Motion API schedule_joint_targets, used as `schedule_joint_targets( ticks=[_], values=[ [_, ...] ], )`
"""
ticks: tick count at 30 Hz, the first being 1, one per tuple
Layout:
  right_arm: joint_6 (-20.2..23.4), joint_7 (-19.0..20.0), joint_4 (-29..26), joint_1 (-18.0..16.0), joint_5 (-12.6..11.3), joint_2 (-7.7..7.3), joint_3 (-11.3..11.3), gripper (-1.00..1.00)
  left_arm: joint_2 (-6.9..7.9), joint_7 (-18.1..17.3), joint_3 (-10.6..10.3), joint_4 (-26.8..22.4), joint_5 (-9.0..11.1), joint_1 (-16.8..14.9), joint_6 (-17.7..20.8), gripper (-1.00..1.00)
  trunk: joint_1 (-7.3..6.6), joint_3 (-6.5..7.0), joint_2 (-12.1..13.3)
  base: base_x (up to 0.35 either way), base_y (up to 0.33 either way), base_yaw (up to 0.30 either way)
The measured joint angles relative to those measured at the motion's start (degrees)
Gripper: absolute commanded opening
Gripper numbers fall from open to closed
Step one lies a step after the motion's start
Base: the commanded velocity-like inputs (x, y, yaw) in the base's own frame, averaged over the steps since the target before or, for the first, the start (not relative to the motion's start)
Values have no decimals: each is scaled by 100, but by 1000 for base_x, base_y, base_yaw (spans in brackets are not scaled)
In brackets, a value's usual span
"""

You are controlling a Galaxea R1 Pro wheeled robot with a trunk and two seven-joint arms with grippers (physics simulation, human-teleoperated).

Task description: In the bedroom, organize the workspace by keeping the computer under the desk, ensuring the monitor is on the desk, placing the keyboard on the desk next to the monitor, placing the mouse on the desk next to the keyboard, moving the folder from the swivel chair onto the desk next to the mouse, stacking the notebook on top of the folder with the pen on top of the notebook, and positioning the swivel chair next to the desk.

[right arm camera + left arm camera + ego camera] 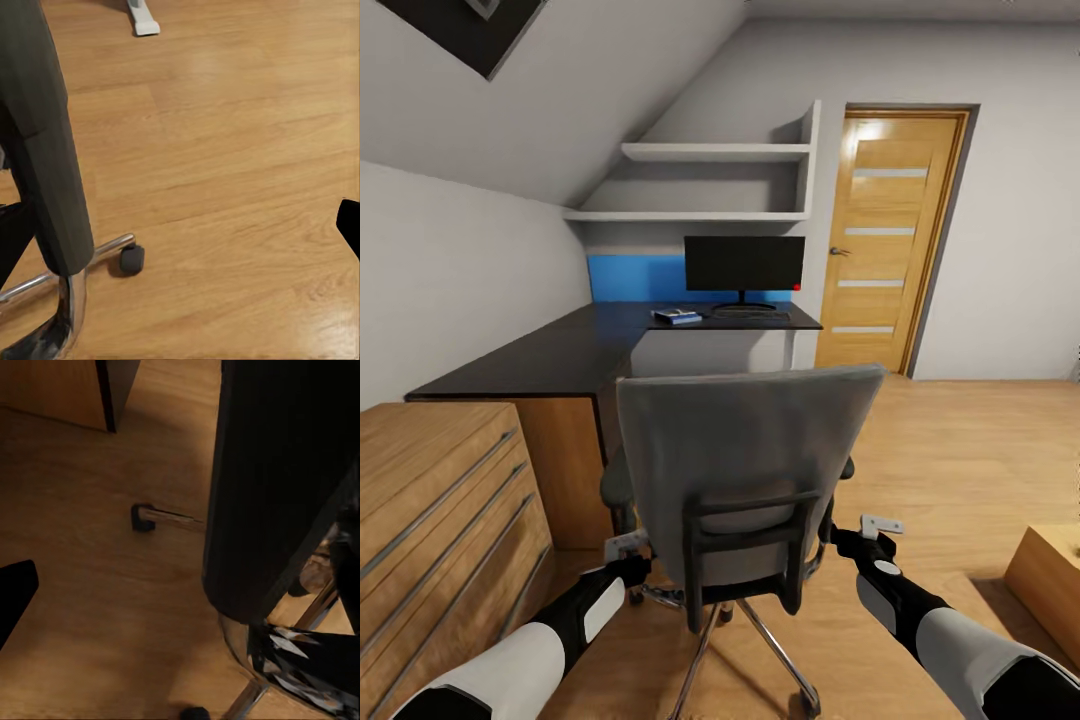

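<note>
left pincer (628,548), right pincer (880,527): grip unclear | flank swivel chair (745,470) | open floor (960,450) right | desk (590,345) ahead

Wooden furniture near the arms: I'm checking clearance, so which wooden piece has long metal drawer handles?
The light-wood chest of drawers beside the left arm; the wooden block by the right arm shows none.

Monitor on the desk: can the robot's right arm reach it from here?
Probably not. The monitor stands far back on the desk, and the swivel chair sits between it and the right gripper.
</note>
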Motion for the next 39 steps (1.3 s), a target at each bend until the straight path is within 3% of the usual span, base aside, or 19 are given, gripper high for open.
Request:
schedule_joint_targets(
  ticks=[6,17,33,36,37,39],
  values=[
    [-1,-4,0,0,1,0,0,100,-1,0,0,0,0,0,1,100,0,0,0,-278,0,0],
    [-1,-10,0,0,1,0,0,100,-6,-5,0,0,0,0,0,100,-1,0,0,-69,0,0],
    [-18,-15,-6,0,-11,34,21,100,-15,-12,0,13,9,0,-18,100,1,0,0,-313,0,0],
    [-18,-24,-11,0,-7,141,20,100,-15,-16,0,20,17,0,-280,100,1,0,0,-332,-34,0],
    [-19,-27,-3,0,-1,237,17,100,-15,-9,-8,248,1,0,-1049,100,1,0,0,-333,-73,0],
    [-19,-27,-1,0,0,253,11,100,-22,-10,-24,342,6,0,-1328,100,1,0,0,-333,-79,0]
  ],
)
